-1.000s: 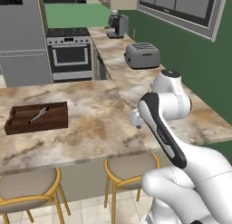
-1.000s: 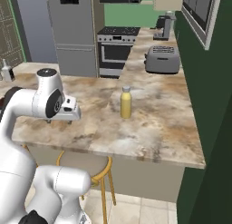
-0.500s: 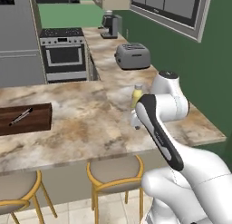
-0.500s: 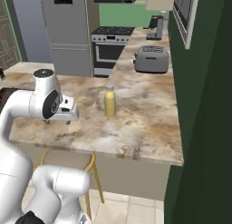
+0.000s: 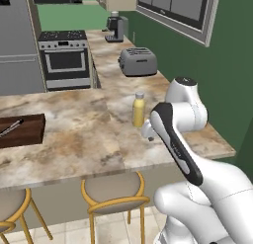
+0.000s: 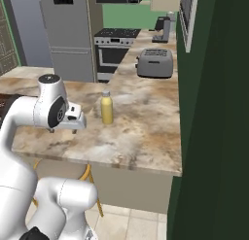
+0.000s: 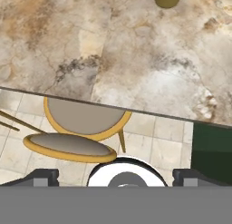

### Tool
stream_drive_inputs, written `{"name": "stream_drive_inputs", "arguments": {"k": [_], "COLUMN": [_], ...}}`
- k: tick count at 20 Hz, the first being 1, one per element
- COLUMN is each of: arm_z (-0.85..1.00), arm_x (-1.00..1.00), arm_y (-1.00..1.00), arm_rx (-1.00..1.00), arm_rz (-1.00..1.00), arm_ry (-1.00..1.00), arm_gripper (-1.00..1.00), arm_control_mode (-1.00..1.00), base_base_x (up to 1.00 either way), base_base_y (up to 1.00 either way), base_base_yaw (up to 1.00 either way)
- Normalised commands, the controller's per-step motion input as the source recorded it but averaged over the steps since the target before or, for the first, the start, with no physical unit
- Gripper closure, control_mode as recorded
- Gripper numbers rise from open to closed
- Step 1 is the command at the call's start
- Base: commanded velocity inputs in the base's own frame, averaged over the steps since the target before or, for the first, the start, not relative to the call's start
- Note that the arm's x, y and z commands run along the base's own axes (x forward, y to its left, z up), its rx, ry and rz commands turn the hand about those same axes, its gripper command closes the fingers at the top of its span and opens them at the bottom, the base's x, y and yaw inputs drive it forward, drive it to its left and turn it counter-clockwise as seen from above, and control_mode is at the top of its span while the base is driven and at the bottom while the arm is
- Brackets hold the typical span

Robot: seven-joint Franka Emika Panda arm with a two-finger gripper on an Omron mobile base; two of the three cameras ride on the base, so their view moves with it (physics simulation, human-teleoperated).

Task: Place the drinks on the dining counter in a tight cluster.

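Fingers [image 7: 115, 175] spread wide over counter [image 7: 149, 73] edge, yellow bottle [image 5: 139, 109] standing w/ bare stone around.

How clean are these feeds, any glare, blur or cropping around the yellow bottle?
Left base view: sharp, flat even light, yellow bottle whole beside the arm. Right base view: equally crisp, no glare on the dining counter. Hand view: bottle cut off at the top edge.

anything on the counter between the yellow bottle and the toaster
No. In the right base view, bare marbled dining counter runs from the yellow bottle to the toaster.
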Motion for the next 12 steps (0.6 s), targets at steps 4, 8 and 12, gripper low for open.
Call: {"name": "stream_drive_inputs", "arguments": {"k": [4,8,12], "arm_z": [0.04,0.02,0.01], "arm_x": [0.72,1.00,1.00], "arm_y": [-0.04,-0.12,-0.08], "arm_rx": [0.00,0.00,0.00], "arm_rz": [0.01,0.03,0.00], "arm_ry": [0.15,0.21,0.17], "arm_gripper": [-1.00,-1.00,-1.00], "arm_control_mode": [-1.00,-1.00,-1.00], "base_base_x": [0.19,0.00,0.00], "base_base_y": [0.00,0.00,0.00], "base_base_yaw": [0.00,0.00,0.00]}}
